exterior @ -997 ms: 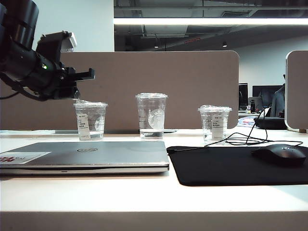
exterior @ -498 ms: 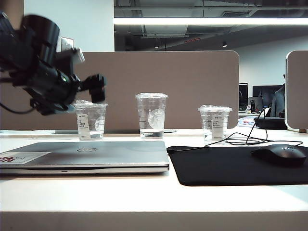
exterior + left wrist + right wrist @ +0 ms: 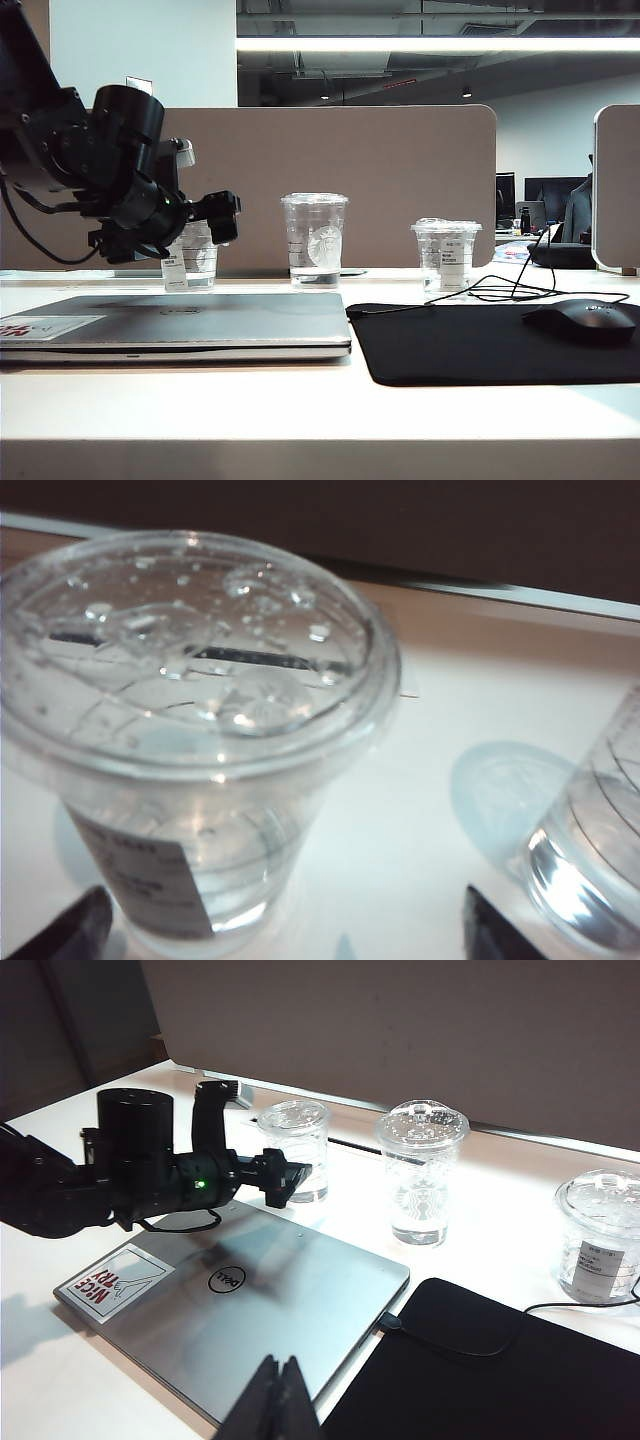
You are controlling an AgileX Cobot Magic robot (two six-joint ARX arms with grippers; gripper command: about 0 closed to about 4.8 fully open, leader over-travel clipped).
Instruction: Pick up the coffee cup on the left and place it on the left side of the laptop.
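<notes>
Coffee cup [image 3: 190, 740] white label, laptop [image 3: 250, 1305] Dell logo

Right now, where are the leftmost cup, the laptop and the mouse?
coffee cup [image 3: 200, 660]: left wrist view, on its clear lid.
laptop [image 3: 240, 318]: exterior view, on the closed silver lid.
mouse [image 3: 583, 322]: exterior view, on its black top.

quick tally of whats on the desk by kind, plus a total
clear plastic cups: 3 (coffee cup, mermaid-logo cup, wider-label cup)
laptop: 1
mouse mat: 1
mouse: 1
total: 6
The left gripper is open at the coffee cup; the right gripper is shut above the laptop.
</notes>
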